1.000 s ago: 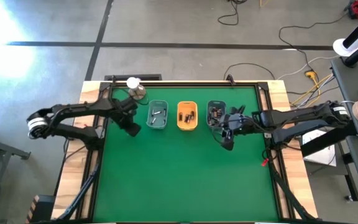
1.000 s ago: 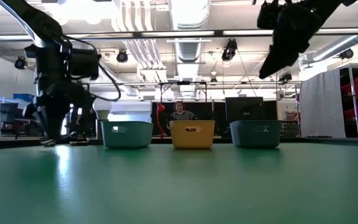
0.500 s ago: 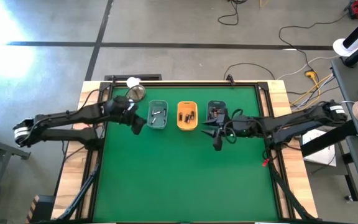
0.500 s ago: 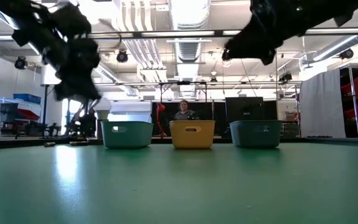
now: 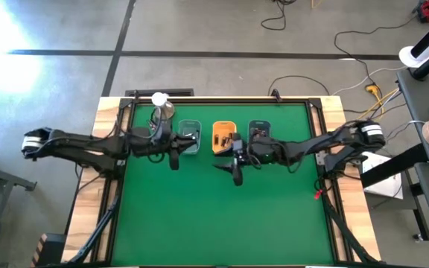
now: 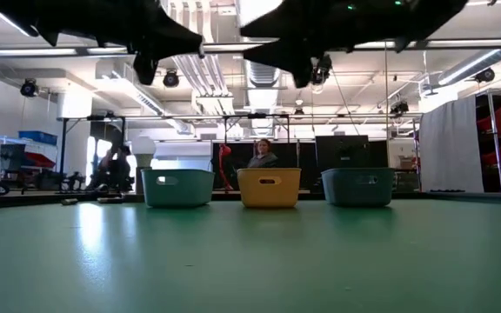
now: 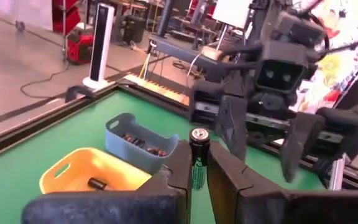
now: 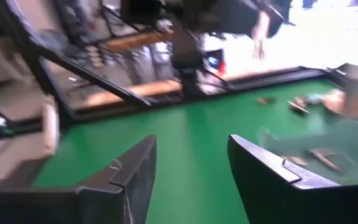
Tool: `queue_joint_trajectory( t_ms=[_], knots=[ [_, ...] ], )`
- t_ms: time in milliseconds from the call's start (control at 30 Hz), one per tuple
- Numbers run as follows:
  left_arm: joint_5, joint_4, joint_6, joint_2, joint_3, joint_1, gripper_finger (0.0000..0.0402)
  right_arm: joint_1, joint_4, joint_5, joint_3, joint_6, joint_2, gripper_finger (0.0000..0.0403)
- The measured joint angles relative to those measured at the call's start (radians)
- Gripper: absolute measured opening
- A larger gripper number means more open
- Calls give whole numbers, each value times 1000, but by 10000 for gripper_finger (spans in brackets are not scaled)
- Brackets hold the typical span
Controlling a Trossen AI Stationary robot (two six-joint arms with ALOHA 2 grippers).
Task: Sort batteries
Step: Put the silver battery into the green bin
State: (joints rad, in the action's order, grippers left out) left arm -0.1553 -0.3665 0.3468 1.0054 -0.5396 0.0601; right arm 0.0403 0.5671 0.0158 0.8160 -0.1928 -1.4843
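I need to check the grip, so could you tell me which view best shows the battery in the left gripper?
The left wrist view: the battery stands upright, pinched between the left gripper's fingers. In the other views it cannot be made out.

1. My table (image 5: 214, 216) is green, its frame pale wood.
2. I see two grey-blue trays (image 5: 188, 137) flanking an orange one (image 5: 224, 139).
3. The battery (image 7: 198, 158) is black and green.

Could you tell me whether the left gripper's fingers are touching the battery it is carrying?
Touching. In the left wrist view the left gripper is shut on the upright dark battery, with both fingers pressed against its sides and no gap showing.
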Motion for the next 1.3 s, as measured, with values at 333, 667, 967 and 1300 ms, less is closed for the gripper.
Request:
queue_joint_trajectory(
  t_ms=[333, 667, 967, 1300],
  knots=[
    [-13, -80, -35, 89, 0, -81, 13, -47, 35, -55, 136, 59, -156, 206],
    [-40, -121, -48, 106, 0, -134, 13, -67, -37, -73, 225, 67, -186, 169],
    [-81, -119, -50, 132, 0, -136, 13, -67, -43, -78, 237, 66, -187, 78],
    [-86, -199, -86, 164, 1, -136, 34, -68, -59, -99, 236, 73, -183, 29]
  ],
)
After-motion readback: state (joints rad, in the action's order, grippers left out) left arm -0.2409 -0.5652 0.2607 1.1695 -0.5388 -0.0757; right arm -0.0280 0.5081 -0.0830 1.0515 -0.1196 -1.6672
